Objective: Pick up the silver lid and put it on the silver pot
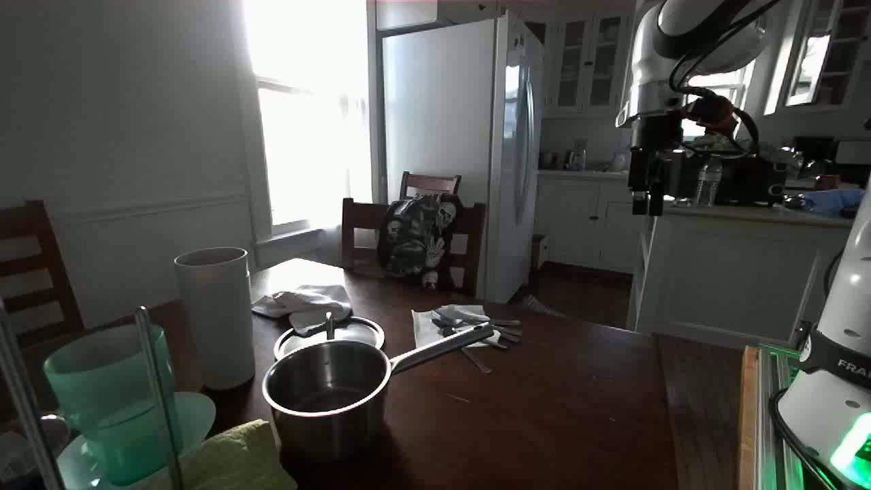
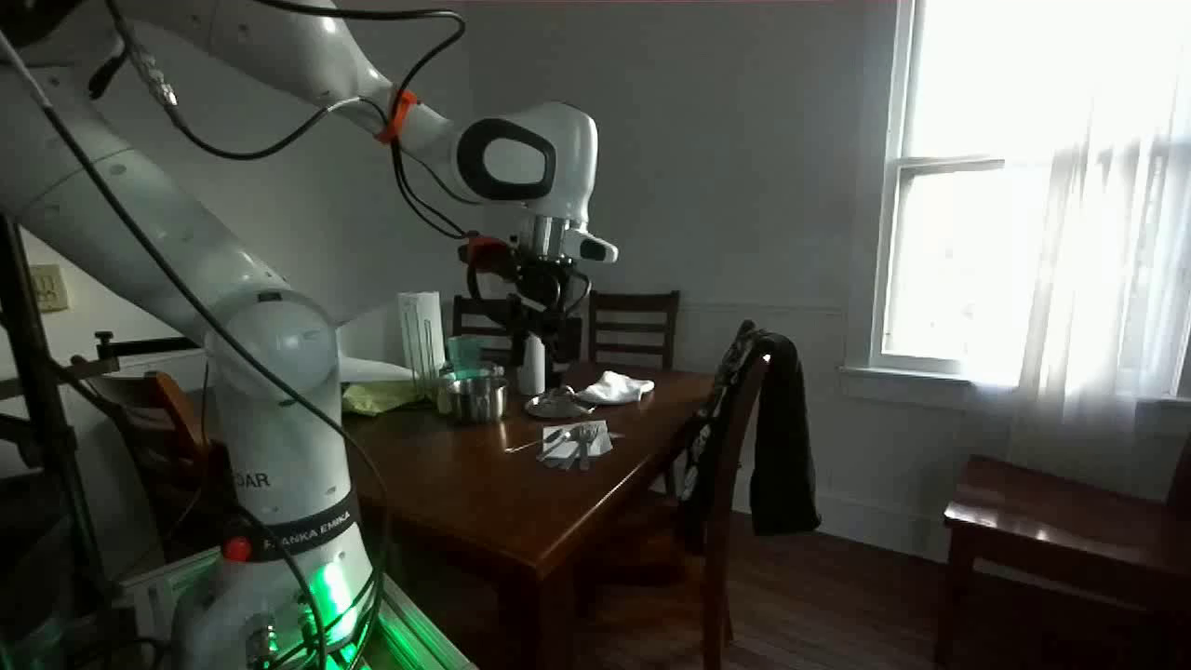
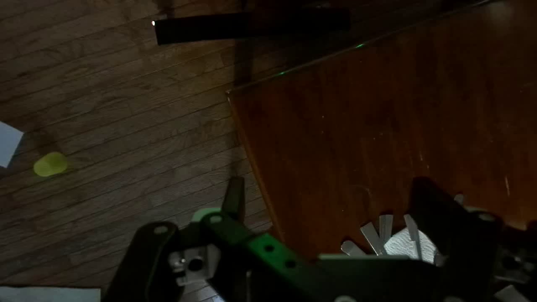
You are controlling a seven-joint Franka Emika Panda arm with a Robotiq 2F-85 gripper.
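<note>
Table edge [image 3: 258, 170] shows between the tool's [image 3: 329, 185] parted fingers [image 3: 234, 197]; a gap divides pot [image 2: 481, 402] from lid [image 2: 558, 403].

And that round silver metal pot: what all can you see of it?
The round silver metal pot stands upright and uncovered on the dark brown table, straight-sided, bright-rimmed and dark inside. One long, straight metal handle juts outward. Whether the yellow-green cloth-like item beside it touches it is unclear.

Silver pot [image 1: 326, 389] dark inside, lid [image 1: 358, 331] silver, gripper [image 1: 648, 203] black, arm [image 2: 279, 442] white with black band, tub [image 1: 112, 401] translucent green, table [image 1: 544, 408] reddish brown, cloth [image 1: 306, 299] white, draped fabric [image 1: 414, 238] black with pale skull print.
</note>
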